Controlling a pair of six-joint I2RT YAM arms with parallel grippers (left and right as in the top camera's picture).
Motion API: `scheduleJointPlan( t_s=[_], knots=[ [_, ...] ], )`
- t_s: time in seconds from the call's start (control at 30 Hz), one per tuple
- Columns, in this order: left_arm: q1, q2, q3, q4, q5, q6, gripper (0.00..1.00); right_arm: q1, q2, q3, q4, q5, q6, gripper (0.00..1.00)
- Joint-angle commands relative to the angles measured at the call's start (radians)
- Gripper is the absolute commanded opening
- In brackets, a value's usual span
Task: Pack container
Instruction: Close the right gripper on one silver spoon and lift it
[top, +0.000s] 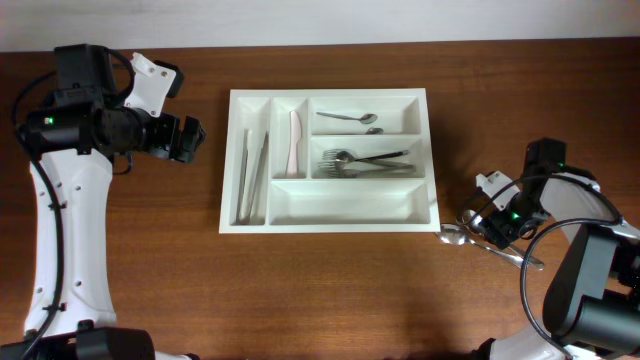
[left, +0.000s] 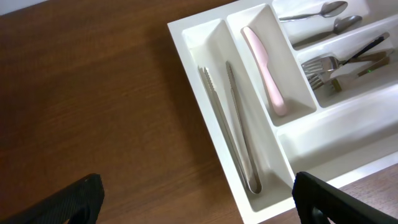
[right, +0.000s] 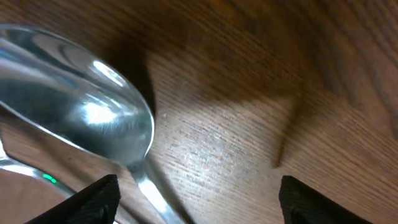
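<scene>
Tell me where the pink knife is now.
In the overhead view, the pink knife lies in the second narrow compartment from the left of the white tray, between the tongs and the spoons.

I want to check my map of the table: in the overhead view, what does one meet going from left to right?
left gripper → tongs → pink knife → forks → right gripper

Before you lies a brown wooden table (top: 330, 300), its grain evenly lit; a pale wall (top: 400, 18) borders its far edge.
</scene>
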Motion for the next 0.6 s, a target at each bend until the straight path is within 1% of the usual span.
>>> scheduleJointPlan(
  t_s=[0.0, 0.07, 0.23, 0.27, 0.37, 0.57],
  knots=[
    [0.000, -0.024, 0.004, 0.000, 0.011, 0.013, 0.99, -0.003, 0.006, -0.031, 0.031, -0.013, -0.008, 0.80],
    [0.000, -0.024, 0.004, 0.000, 0.011, 0.013, 0.99, -0.003, 0.008, -0.047, 0.056, -0.013, -0.008, 0.78],
    [0.000, -0.024, 0.004, 0.000, 0.011, 0.013, 0.99, -0.003, 0.037, -0.069, 0.088, -0.013, -0.007, 0.76],
    [0.000, -0.024, 0.004, 0.000, 0.011, 0.013, 0.99, -0.003, 0.043, -0.069, 0.089, -0.013, -0.007, 0.73],
    [0.000, -0.024, 0.004, 0.000, 0.011, 0.013, 0.99, -0.003, 0.062, -0.069, 0.095, -0.013, -0.007, 0.54],
    [0.000, -0.024, 0.004, 0.000, 0.011, 0.013, 0.99, -0.003, 0.070, -0.069, 0.095, -0.013, -0.007, 0.42]
  ],
)
